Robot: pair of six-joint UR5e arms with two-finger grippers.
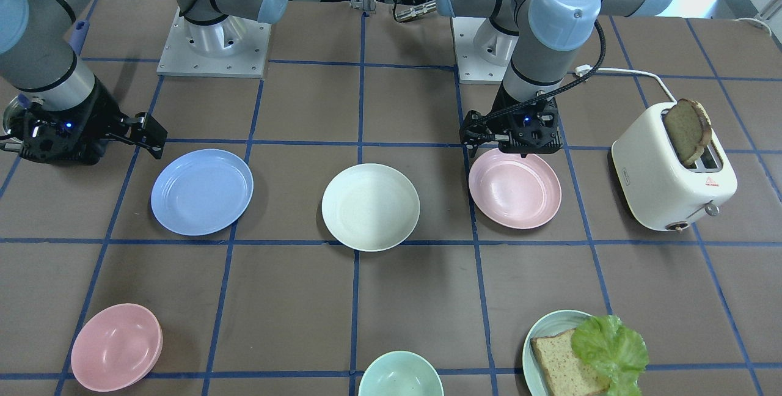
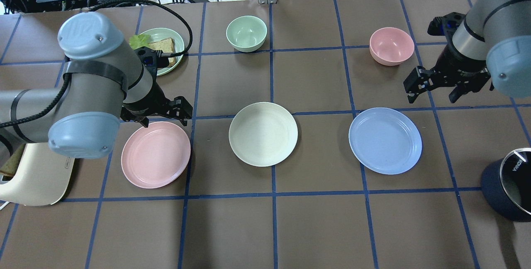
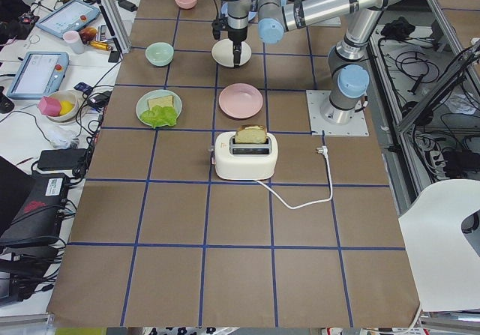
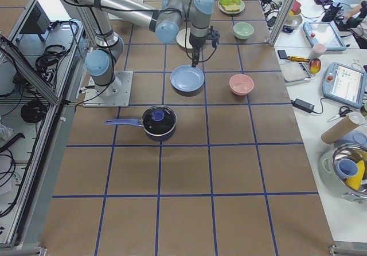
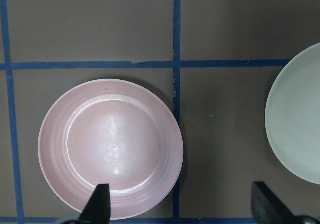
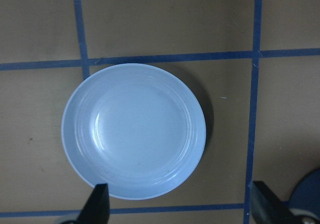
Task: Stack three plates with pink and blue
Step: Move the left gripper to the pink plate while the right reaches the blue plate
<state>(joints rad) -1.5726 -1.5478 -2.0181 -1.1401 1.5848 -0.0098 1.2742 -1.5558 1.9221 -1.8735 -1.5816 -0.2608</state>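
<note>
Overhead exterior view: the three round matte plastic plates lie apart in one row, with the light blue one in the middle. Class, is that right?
No. The cream-white round plate is in the middle; the light blue round plate and the pale pink round plate are at the ends, as the overhead exterior view shows. They do lie apart in one row.

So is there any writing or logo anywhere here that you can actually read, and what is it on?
"KONKA", as far as I can tell, on the pot lid.
"UR", a faint embossed logo on the left arm's blue joint cap.
A red warning triangle on the toaster; the print under it is too small to read.
</note>
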